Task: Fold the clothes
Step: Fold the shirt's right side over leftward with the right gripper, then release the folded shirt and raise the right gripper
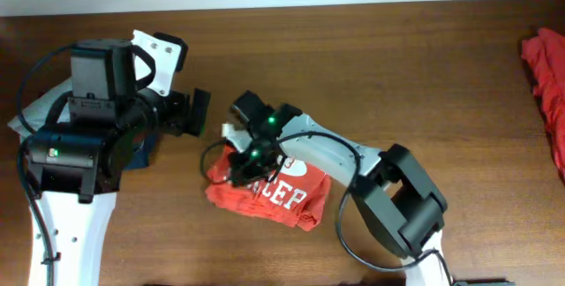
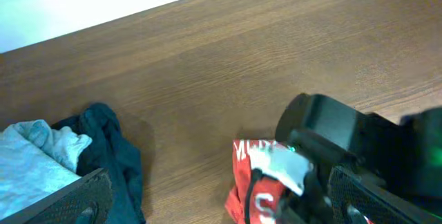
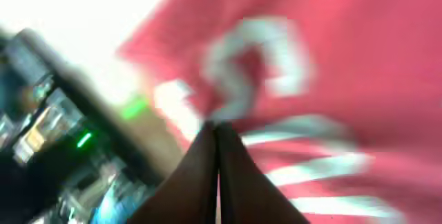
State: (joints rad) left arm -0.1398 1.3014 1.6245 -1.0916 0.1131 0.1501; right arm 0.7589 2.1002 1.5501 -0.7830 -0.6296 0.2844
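Note:
An orange-red shirt (image 1: 284,199) with white print lies bunched in a rough fold at the table's middle. My right gripper (image 1: 237,169) is at the shirt's left edge. In the right wrist view its dark fingers (image 3: 235,182) are pressed together, with the right gripper's tips (image 3: 215,126) empty over the shirt (image 3: 345,58) beside a white letter. My left gripper (image 1: 192,101) hovers left of the shirt, open and holding nothing. In the left wrist view the left gripper (image 2: 224,210) faces the shirt (image 2: 243,182), which the right arm partly covers.
A pale grey-blue garment (image 2: 34,158) and a navy garment (image 2: 114,155) lie crumpled at the left, partly under the left arm (image 1: 88,136). Another red garment (image 1: 547,83) lies at the table's right edge. The white wall runs along the far edge.

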